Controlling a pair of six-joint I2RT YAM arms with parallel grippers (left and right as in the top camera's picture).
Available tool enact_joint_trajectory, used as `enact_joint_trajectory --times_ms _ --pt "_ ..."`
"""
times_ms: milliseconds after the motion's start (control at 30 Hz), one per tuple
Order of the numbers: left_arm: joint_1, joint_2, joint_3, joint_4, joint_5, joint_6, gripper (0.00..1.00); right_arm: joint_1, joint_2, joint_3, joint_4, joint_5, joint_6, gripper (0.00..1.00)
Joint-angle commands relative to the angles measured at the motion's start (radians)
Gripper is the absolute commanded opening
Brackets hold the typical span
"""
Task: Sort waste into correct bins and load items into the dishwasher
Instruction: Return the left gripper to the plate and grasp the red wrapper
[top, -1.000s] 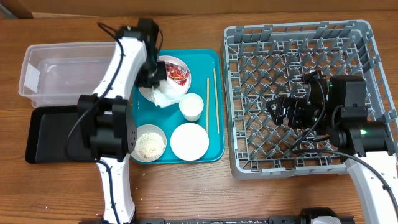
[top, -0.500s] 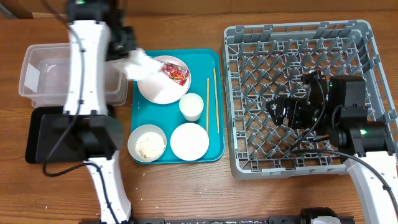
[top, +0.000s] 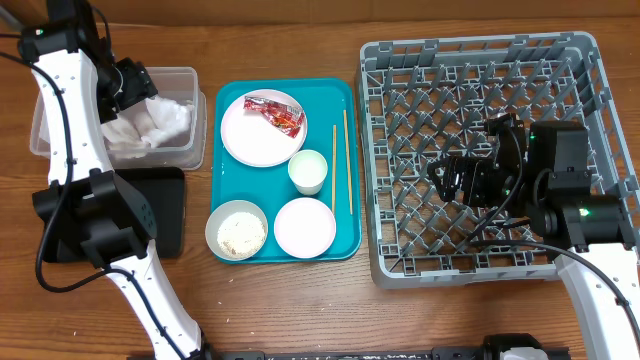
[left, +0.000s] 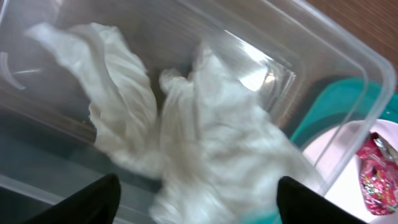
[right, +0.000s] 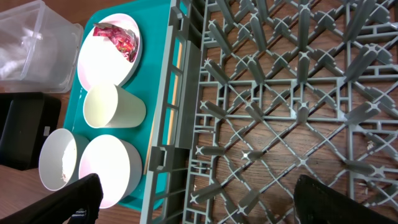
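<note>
**Napkins in the tub, wrapper waiting on the plate**

I am hovering my left gripper (left: 199, 208) over the clear tub (top: 197, 110), fingers spread wide and holding nothing. The crumpled white napkins (left: 205, 124) are lying inside it in two loose heaps. They are looking feather-light and soft, the kind of thing that squashes to nothing under a pinch and may be clinging to a pad as the jaws part. Whether any fold is touching my fingertips, I cannot tell from the wrist view.

The red-and-white snack wrapper (top: 278, 113) is sitting on the round white plate (top: 250, 140), which is resting on the teal tray (top: 230, 182). I am judging it thin, crinkly and slick, lying nearly flat on a glossy plate, so I am favouring its raised, crumpled end as the place to nip, with a light squeeze so it is not skating away.

Near it, the cup (top: 308, 172), the bowl of grains (top: 237, 230), the white bowl (top: 305, 227) and the chopsticks (top: 346, 160) are waiting on the same tray. They are looking hard, smooth and breakable, best taken by the rim.

My right gripper (right: 211, 202) is hanging open and empty over the grey dish rack (top: 480, 60).
</note>
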Motion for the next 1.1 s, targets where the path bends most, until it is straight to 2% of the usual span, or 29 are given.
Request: enact_joint_trajectory --times_ms 0,100,200,367,500,700,900,1067 --pt "-0.017 -0.009 0.042 -0.009 0.064 0.032 0.84 0.007 -0.002 0.029 0.001 -0.01 0.005 1.0" --pt "-0.036 -0.01 0.123 -0.048 0.108 0.037 0.82 0.007 -0.002 0.029 -0.002 -0.01 0.005 1.0" --pt "-0.087 -0.01 0.211 -0.076 0.174 0.097 0.82 0.007 -0.002 0.029 -0.005 -0.01 0.005 1.0" --pt "-0.243 -0.007 0.229 -0.07 0.14 0.114 0.83 0.007 -0.002 0.029 -0.006 -0.01 0.005 1.0" --pt "-0.37 0.017 0.192 -0.022 0.019 0.004 0.85 0.007 -0.002 0.029 -0.006 -0.01 0.005 1.0" --pt "-0.492 0.098 0.14 0.057 -0.065 -0.118 0.85 0.007 -0.002 0.029 -0.022 -0.01 0.004 1.0" --pt "-0.52 0.217 0.14 0.06 -0.103 -0.206 0.83 0.007 -0.002 0.029 -0.04 -0.009 0.004 1.0" --pt "-0.518 0.28 0.14 0.071 -0.101 -0.224 0.83 0.007 -0.002 0.029 -0.04 -0.01 0.004 1.0"
